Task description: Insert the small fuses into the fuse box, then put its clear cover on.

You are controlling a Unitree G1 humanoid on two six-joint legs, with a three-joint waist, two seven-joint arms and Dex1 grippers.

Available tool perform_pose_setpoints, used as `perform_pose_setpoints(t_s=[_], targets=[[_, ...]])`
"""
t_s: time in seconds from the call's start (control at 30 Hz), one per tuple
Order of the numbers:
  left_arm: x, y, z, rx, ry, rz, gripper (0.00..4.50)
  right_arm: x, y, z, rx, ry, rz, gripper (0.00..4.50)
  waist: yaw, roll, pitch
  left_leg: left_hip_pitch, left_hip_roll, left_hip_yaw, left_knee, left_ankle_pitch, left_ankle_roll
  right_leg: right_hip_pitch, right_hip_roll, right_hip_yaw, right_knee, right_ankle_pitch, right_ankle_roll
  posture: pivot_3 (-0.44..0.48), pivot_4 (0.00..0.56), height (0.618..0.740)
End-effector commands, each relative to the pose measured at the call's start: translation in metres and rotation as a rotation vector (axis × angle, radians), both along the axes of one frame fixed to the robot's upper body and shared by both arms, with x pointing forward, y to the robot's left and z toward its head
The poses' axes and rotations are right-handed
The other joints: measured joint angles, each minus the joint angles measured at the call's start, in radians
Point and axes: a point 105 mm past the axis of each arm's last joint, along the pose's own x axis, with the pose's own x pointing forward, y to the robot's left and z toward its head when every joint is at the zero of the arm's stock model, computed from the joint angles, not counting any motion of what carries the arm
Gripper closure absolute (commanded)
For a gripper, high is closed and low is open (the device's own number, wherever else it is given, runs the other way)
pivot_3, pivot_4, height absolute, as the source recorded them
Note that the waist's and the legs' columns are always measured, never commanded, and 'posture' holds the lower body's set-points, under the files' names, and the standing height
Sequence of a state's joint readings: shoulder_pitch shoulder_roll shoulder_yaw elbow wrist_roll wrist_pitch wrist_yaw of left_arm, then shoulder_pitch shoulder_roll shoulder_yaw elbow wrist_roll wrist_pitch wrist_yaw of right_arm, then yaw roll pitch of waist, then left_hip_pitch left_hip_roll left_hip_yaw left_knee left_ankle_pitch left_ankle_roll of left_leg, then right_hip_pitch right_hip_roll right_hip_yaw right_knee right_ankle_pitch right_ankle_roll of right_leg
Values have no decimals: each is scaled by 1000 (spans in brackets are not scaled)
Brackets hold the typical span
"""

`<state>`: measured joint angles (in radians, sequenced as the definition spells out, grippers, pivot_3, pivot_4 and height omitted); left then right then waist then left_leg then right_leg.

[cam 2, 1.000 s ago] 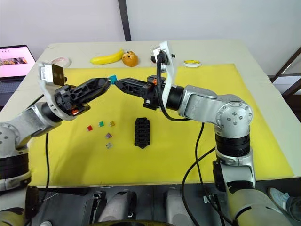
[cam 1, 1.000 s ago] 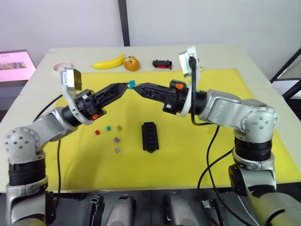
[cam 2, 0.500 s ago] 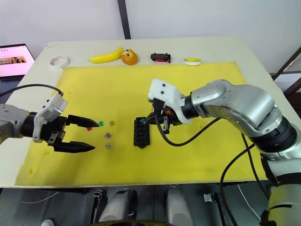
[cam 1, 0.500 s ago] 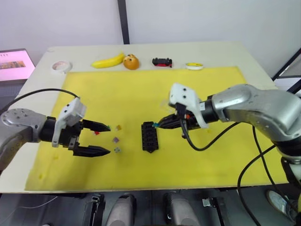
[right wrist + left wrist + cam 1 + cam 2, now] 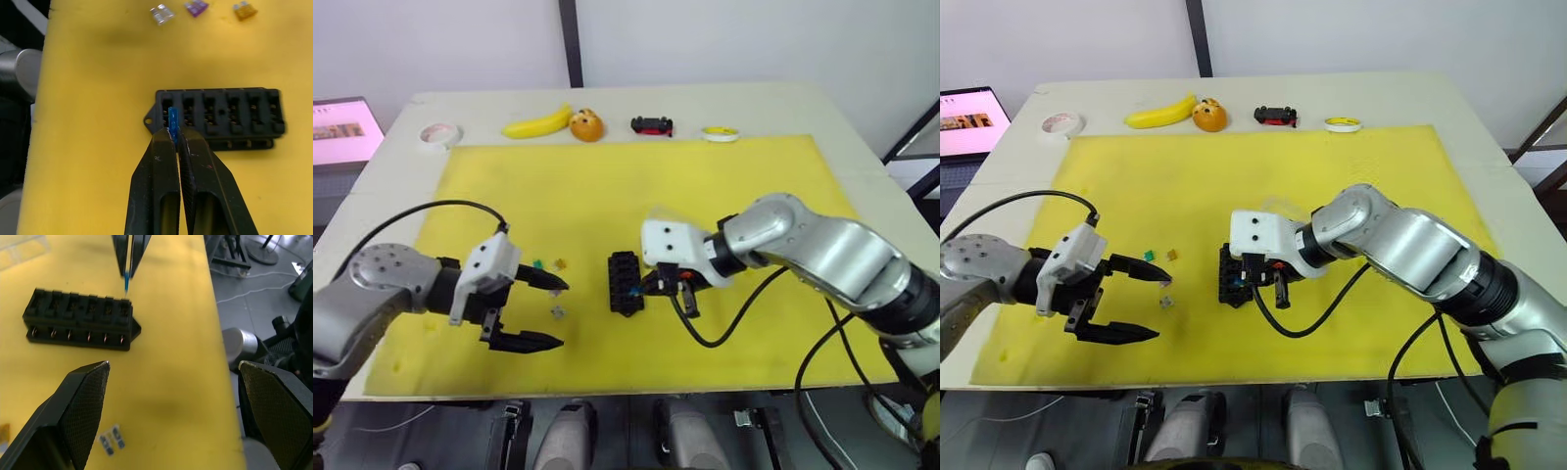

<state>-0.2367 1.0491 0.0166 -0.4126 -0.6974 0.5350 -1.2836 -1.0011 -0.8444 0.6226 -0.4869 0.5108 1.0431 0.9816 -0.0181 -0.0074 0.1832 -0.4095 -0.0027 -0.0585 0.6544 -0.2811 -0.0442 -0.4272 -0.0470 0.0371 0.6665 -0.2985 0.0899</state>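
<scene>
The right pincer (image 5: 174, 134) is clenched on a blue fuse (image 5: 172, 119), its tip at the end slot of the black fuse box (image 5: 220, 117) on the yellow mat (image 5: 705, 196). The fuse looks light, stiff and slippery; gripping its flat plastic head seems best. The left pincer (image 5: 548, 311) hangs released beside the loose fuses (image 5: 558, 311). Half a second ago the right pincer approached from higher, and the left pincer sat farther from the box.
</scene>
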Motion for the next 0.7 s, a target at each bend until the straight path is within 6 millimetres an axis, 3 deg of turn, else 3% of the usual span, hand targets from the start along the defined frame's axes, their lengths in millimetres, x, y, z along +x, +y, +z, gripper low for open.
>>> perform_pose_setpoints(t_s=[0.03,0.33,0.7], targets=[[-2,-2,6,3,-61,1,45,-3,5,7,-1,-33,28,4500,0,0,0,0,0,0,0,0,0,0,0,0,0,0,0,0,150,740],[-2,-3,3,-1,-70,27,45,-1,13,6,-6,-41,44,4500,-1,0,0,0,0,0,3,0,0,0,0,0,2,0,0,0,150,740],[-1,-5,0,5,-81,45,45,4,9,-2,-44,-51,39,4500,-1,0,0,0,0,0,6,-1,1,1,0,0,4,0,0,0,150,740]])
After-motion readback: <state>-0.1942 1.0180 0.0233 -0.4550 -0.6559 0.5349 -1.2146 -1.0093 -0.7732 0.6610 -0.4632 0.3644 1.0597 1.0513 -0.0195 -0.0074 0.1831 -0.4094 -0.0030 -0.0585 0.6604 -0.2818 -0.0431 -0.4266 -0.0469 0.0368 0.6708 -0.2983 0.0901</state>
